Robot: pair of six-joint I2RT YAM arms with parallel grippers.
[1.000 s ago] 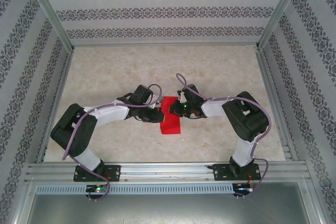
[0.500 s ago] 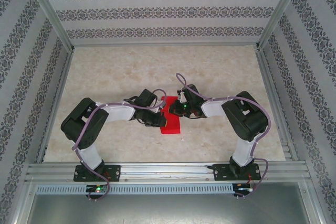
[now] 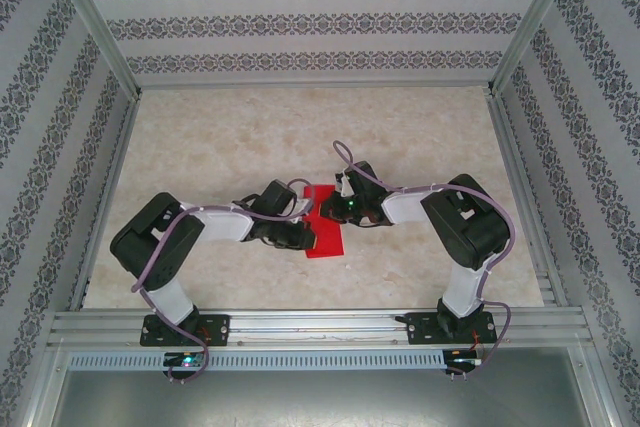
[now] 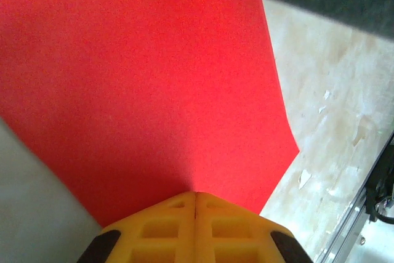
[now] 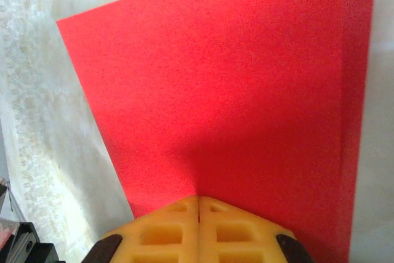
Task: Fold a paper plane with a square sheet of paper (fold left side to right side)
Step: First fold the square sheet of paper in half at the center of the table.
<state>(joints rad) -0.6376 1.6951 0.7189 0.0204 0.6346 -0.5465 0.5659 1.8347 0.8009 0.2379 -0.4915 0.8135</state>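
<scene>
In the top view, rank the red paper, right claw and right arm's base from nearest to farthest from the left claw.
1. red paper, right under the left claw, mid-table.
2. right claw, just beyond, over the paper's far-right part.
3. right arm's base, at the near right edge.

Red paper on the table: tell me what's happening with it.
The robot's left hand and right hand, both shut, have their tips down on the red paper in the middle of the table, one from each side, apparently pressing it flat. It is not a plane yet.
</scene>
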